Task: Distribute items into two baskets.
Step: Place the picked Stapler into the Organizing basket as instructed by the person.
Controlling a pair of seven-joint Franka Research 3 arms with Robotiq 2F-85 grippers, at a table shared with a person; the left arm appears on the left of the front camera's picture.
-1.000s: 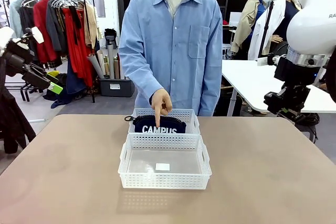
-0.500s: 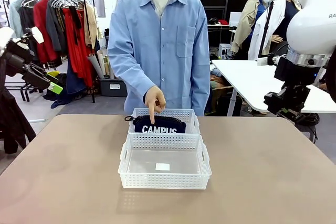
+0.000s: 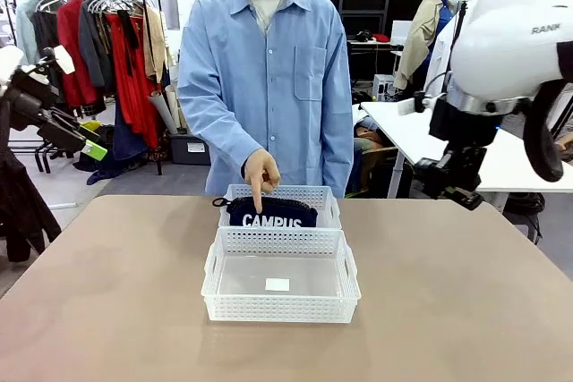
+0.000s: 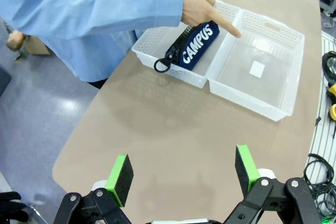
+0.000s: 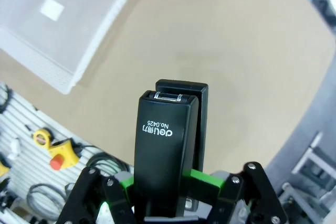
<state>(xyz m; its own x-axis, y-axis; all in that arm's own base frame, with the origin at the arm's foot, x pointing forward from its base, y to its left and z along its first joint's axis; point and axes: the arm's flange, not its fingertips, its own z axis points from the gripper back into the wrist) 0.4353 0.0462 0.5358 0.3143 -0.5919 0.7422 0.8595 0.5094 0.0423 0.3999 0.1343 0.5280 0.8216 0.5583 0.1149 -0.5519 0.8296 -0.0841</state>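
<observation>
Black and rigid, the stapler (image 5: 168, 150) is sitting pinched in my right gripper (image 5: 173, 179) above the counter (image 5: 220, 40); I'm judging it light but slick, best held across its body. My left gripper (image 4: 181, 174) is hanging spread. Farther off, the soft pouch (image 3: 271, 213) is lying in the far basket (image 3: 324, 196), where the person's hand (image 3: 260, 173) is pointing.

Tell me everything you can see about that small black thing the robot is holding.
It is a small black stapler of smooth, plastic-looking make, with a hinged top arm over a slimmer base. White print on the top reads "deli No.0425", and a small clear window sits at its tip. The right gripper clamps its rear end between green pads, so it points away over the tan table, touching nothing else.
</observation>
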